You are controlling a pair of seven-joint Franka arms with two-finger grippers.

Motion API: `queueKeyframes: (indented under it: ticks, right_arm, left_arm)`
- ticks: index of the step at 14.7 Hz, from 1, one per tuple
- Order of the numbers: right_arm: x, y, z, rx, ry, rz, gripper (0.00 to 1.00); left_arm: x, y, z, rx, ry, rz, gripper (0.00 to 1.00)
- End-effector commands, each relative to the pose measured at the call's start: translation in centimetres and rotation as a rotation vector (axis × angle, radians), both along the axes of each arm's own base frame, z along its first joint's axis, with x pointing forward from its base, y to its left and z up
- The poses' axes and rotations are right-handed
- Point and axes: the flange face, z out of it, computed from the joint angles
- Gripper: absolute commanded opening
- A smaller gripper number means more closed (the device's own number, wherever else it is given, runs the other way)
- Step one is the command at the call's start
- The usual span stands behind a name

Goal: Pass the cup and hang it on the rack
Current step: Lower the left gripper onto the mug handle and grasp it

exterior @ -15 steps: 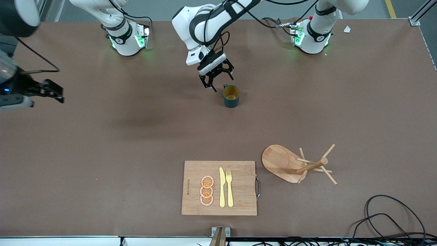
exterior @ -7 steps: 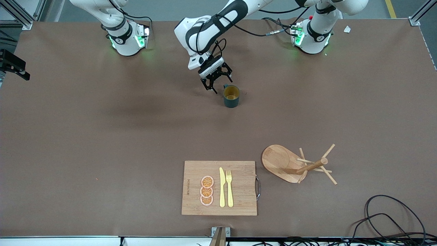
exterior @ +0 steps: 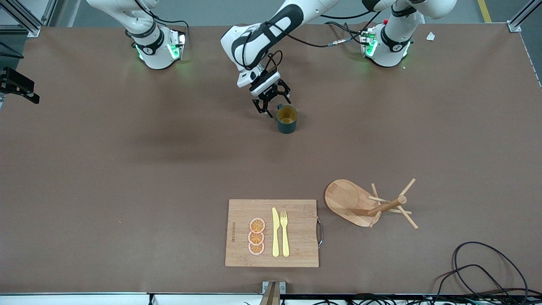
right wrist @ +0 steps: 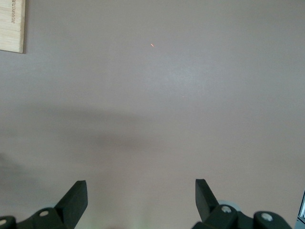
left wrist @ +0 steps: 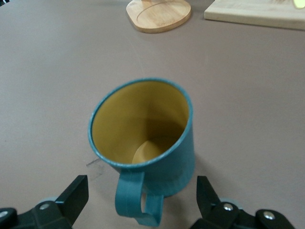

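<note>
From my remote station I inspect the front view, starting at the right arm's end of the desk (exterior: 127,169). The right gripper (exterior: 19,87) sits at the very edge of that view, over the desk's border, and its wrist view shows both fingers (right wrist: 74,200) spread wide over bare brown surface with nothing between them; I take this arm to be waiting. A wide stretch of unoccupied desk lies between it and the middle.

At the middle, the left arm reaches in from its base, and the left gripper (exterior: 272,101) is down just beside the cup (exterior: 286,119). Its jaws are released. In the left wrist view the loop handle (left wrist: 138,202) points at the gripper and lies between the two fingers (left wrist: 74,198), which stand clear of it on either side. The cup stands upright on the desk, mouth up, yellow inside visible.

Nearer the front camera lies a cutting board (exterior: 272,233), close to the desk's near edge, carrying three orange slices (exterior: 256,236), a yellow knife (exterior: 275,232) and a yellow fork (exterior: 284,233).

Just beside the board, toward the left arm's end, stands the rack (exterior: 368,205). Open desk separates cup and rack. Black cables (exterior: 487,271) loop at the near corner.
</note>
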Motion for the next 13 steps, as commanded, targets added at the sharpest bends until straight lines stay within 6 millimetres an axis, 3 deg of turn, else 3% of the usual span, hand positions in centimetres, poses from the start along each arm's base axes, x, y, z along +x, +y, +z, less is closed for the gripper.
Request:
queueKeyframes:
  ticks: [1,4,5,7,10,11,13]
  right_arm:
    - [0.5,-1.0,0.3,0.005,0.001,0.045,1.00]
    - [1.1,-1.1,0.6,0.008,0.041,0.049,1.00]
    - [1.5,-0.9,1.3,0.007,0.046,0.051,1.00]
    - [1.7,-0.9,1.3,0.007,0.049,0.051,1.00]
    - [1.7,-0.4,1.4,0.006,0.047,0.056,1.00]
    - [1.6,-0.4,1.3,0.007,0.049,0.056,1.00]
    - [1.6,-0.3,1.3,0.007,0.047,0.056,1.00]
  left_arm:
    - [0.0,0.0,-0.6,0.003,-0.029,-0.011,1.00]
    - [0.1,0.0,-1.2,0.000,-0.047,-0.014,0.94]
    - [0.1,0.1,-1.3,0.000,-0.048,-0.012,0.87]
    - [0.1,0.1,-1.3,0.000,-0.047,-0.012,0.60]
    - [0.2,0.1,-1.2,-0.001,-0.048,-0.011,0.29]
    - [0.2,0.0,-1.2,-0.003,-0.048,-0.011,0.21]
    - [0.3,0.0,-1.1,-0.002,-0.047,-0.011,0.17]
